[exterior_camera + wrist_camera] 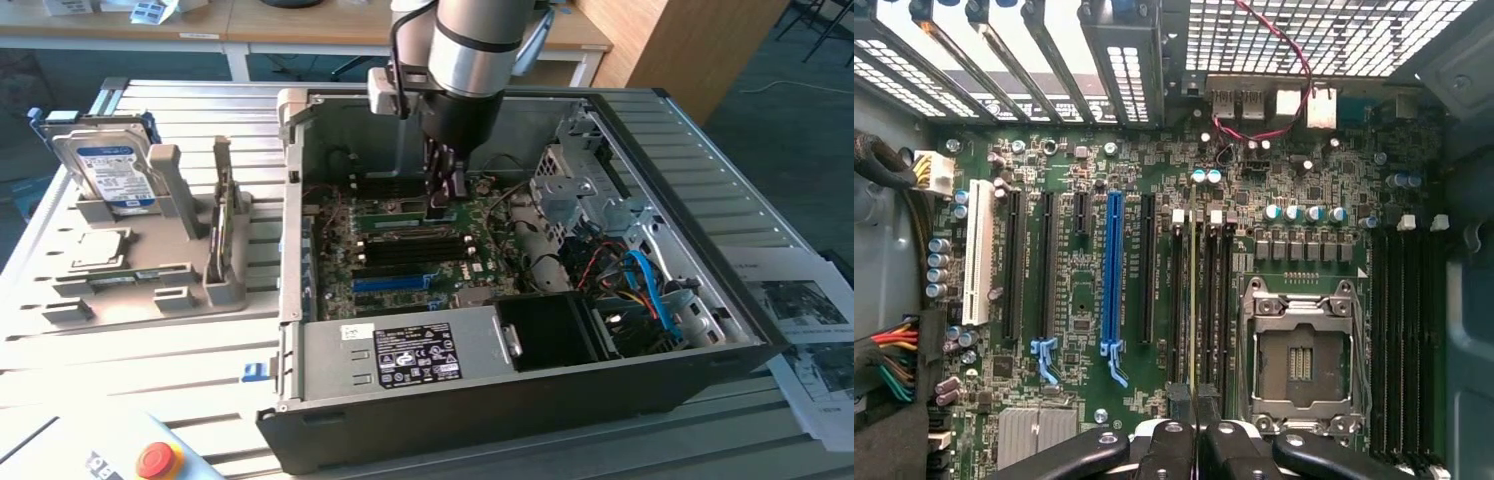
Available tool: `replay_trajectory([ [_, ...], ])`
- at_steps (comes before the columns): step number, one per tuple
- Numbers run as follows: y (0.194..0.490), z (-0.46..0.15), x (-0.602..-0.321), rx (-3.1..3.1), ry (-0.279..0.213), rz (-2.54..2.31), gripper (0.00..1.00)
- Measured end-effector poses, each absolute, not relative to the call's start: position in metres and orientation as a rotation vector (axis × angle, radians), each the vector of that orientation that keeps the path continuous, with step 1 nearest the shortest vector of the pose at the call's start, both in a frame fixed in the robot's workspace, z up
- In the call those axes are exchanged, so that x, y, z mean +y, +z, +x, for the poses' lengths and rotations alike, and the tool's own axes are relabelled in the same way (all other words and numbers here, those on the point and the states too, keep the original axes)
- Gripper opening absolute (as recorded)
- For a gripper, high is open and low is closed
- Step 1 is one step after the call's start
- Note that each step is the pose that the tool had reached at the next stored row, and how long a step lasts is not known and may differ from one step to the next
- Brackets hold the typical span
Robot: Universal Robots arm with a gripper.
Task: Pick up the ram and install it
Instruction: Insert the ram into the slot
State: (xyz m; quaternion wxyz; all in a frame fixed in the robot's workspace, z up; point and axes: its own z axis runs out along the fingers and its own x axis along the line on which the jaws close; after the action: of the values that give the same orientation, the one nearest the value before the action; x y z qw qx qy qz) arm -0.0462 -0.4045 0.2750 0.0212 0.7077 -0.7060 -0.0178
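A: While the hand [1195,405] clamps the ram [1194,290], any room?
B: Tight. Ram edge-on over black memory slots [1212,300], CPU socket [1302,360] beside, blue slot [1114,270] farther off, case walls [601,390] all round.

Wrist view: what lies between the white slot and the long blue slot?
Three black slots lie between the white slot and the blue slot: two long, one short. The wrist view shows this.
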Motion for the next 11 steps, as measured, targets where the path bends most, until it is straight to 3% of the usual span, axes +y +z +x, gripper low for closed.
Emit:
replay_trajectory([
  [11, 0.275, -0.0382, -0.4057, -2.184, -0.065, 2.189, 0.11],
])
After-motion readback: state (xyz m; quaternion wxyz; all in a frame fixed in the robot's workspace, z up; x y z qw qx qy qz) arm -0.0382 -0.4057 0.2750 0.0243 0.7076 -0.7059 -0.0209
